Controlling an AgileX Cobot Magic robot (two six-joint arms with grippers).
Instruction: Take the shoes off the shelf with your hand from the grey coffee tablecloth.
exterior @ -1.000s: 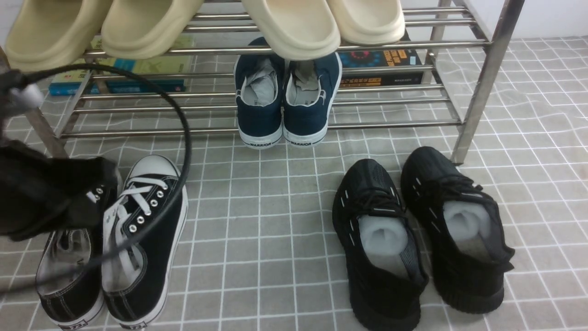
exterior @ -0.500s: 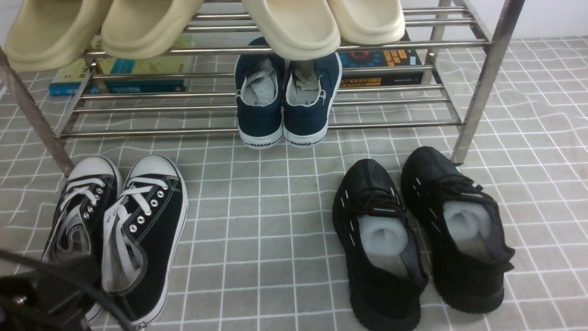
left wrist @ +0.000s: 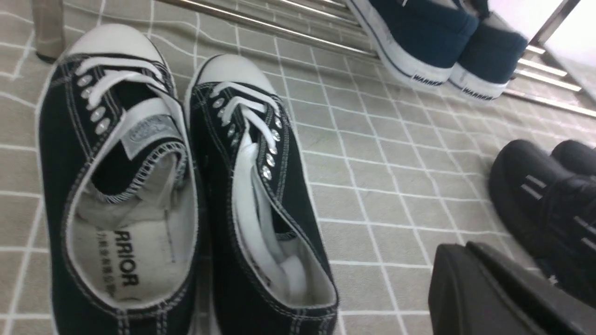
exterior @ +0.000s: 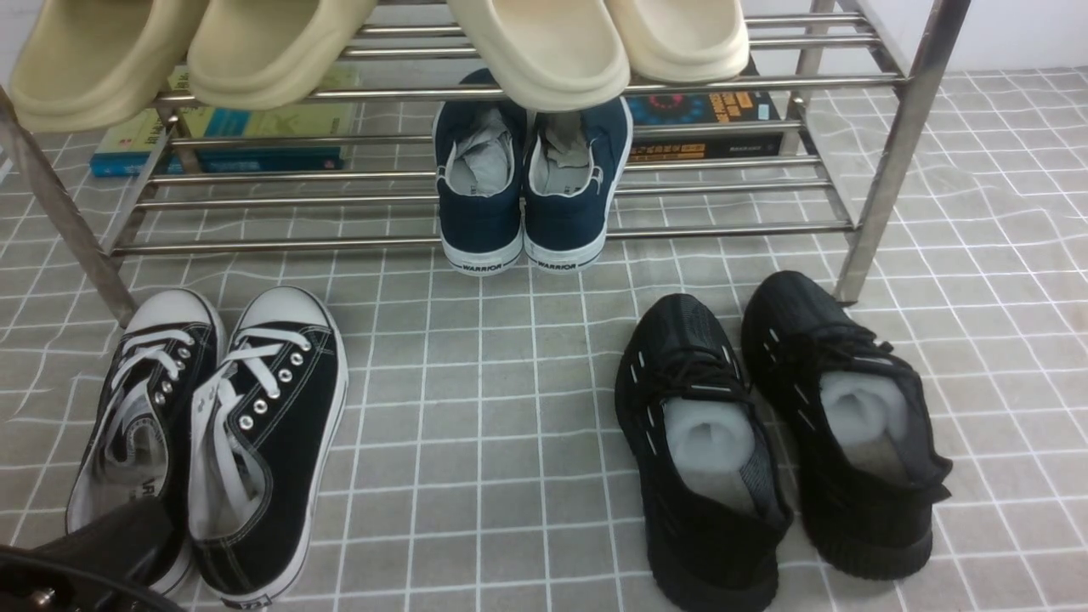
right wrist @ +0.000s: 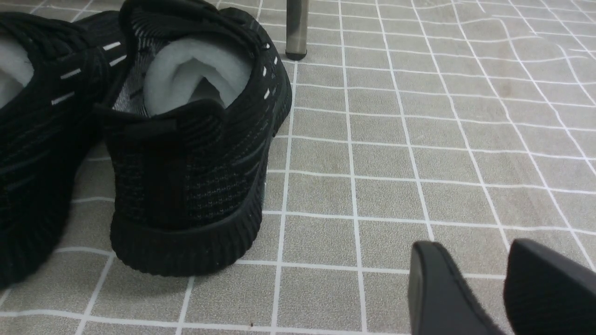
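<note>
The canvas sneakers lie side by side on the grey tablecloth, before the left end of the shoe rack, so the unloading looks done. The left gripper has its jaws pressed together, empty; the right gripper has its jaws spread, also empty. To finish well, I'd lift the left arm clear of the heels first, then back off from the rack, minding that the cable doesn't snag a collar. Soft black canvas, smooth rounded toe caps and flat laces contrast with the rack's slim polished metal rods.
</note>
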